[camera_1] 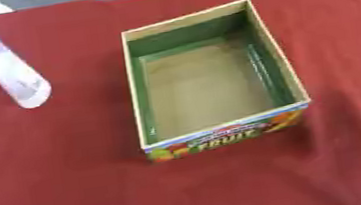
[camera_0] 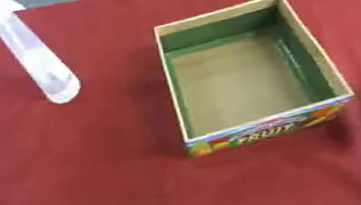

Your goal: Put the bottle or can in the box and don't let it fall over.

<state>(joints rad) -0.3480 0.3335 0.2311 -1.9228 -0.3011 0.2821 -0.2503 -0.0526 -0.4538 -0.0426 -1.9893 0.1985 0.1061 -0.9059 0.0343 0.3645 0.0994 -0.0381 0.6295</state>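
Red cloth covers the table (camera_0: 99, 186); box (camera_0: 242, 73) sits open and empty at centre. Bottle (camera_0: 36, 59) stands well left, pale, apparently clear. Neither hand clearly in view, so grip unknown. Grasp low, lower it straight in, release once seated.

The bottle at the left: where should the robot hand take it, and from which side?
Probably round the middle of its body, coming from the left. The bottle is tall, slim and pale, standing on the red cloth apart from the box; a mid-height wrap would likely keep it from tipping.
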